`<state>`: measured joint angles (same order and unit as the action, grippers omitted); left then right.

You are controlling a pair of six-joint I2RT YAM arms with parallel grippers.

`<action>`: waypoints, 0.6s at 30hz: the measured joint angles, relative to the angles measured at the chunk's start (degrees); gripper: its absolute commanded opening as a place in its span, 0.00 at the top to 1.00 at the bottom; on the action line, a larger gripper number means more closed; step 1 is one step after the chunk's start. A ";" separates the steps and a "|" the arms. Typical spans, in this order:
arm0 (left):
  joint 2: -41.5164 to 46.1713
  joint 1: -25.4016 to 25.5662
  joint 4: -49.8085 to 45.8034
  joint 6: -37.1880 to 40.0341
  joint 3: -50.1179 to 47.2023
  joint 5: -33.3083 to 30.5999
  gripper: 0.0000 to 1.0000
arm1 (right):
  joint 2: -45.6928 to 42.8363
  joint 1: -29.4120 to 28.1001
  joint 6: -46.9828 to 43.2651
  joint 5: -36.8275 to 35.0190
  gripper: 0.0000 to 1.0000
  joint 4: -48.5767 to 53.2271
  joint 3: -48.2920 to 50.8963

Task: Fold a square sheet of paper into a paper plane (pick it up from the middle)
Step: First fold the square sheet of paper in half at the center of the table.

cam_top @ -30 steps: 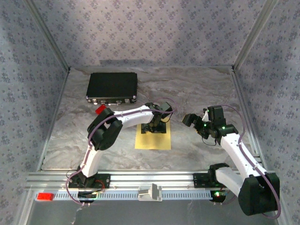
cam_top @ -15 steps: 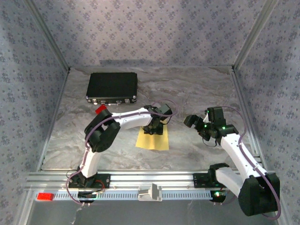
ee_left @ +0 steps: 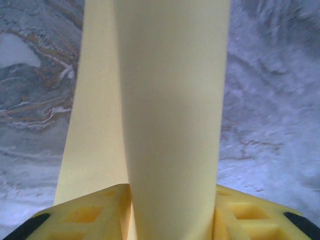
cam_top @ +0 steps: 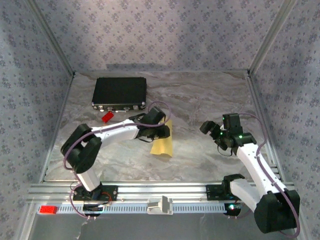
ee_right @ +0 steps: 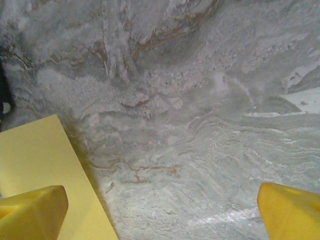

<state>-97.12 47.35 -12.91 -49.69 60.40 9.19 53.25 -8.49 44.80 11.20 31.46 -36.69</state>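
The pale-yellow square sheet of paper (cam_top: 163, 142) is bent into a curve and raised off the marble table, hanging tilted near the centre. My left gripper (cam_top: 159, 131) is shut on its middle. In the left wrist view the sheet (ee_left: 170, 100) bulges up between the two yellow fingers (ee_left: 90, 212). My right gripper (cam_top: 207, 128) hovers to the right of the sheet, apart from it and open. Between its yellow fingertips (ee_right: 30, 210) there is only bare table, and a corner of the sheet (ee_right: 35, 155) shows at the lower left.
A black rectangular case (cam_top: 120, 92) lies at the back left, with a small red brick (cam_top: 106, 117) just in front of it. Patterned walls close in the table on three sides. An aluminium rail (cam_top: 160, 192) runs along the near edge.
The left gripper has closed on the middle of the sheet and drawn it up; the sheet went from lying flat to bent and tilted. The right gripper has barely shifted.
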 measured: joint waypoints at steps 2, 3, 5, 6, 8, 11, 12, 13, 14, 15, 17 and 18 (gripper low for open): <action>0.39 -1.44 5.20 -1.38 -2.10 4.33 0.59 | -2.05 0.00 0.44 -0.11 0.01 -0.59 0.11; 0.39 -2.03 8.52 -2.38 -2.99 6.58 0.60 | -3.26 0.00 0.52 -0.02 0.01 -1.20 0.31; 0.39 -2.75 14.91 -4.70 -4.66 10.78 0.60 | -5.46 0.13 0.63 0.59 0.01 -2.69 1.05; 0.37 -2.95 18.49 -6.23 -5.46 12.83 0.60 | -6.34 0.24 0.61 1.11 0.01 -3.43 1.53; 0.35 -3.52 24.50 -9.11 -6.73 16.20 0.60 | -7.67 0.48 0.61 2.47 0.01 -4.68 2.58; -0.72 -4.00 32.63 -13.46 -7.32 20.33 0.60 | -7.98 0.70 0.57 4.66 0.02 -5.62 3.17; -1.46 -4.17 35.08 -14.75 -7.32 21.40 0.60 | -7.93 0.76 0.42 5.40 0.02 -5.86 3.17; -2.29 -4.24 37.11 -15.96 -7.32 22.32 0.60 | -7.87 0.87 0.31 6.12 0.02 -6.10 3.17; -3.13 -4.28 38.60 -16.96 -7.32 22.91 0.60 | -7.76 0.94 0.17 6.86 0.02 -6.40 3.17; -4.22 -4.28 40.09 -17.88 -7.39 23.45 0.60 | -7.58 0.98 0.13 7.67 0.03 -6.58 3.17; -5.97 -4.28 41.68 -19.06 -7.80 24.22 0.61 | -6.86 1.09 -0.26 9.31 0.03 -7.08 3.17; -6.64 -4.28 41.90 -19.45 -8.17 24.48 0.61 | -6.40 1.11 -0.42 10.12 0.04 -7.37 3.17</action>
<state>-103.77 43.07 28.99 -69.14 52.23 33.67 46.85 -7.38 44.38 21.32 24.10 -33.52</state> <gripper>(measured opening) 0.394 0.967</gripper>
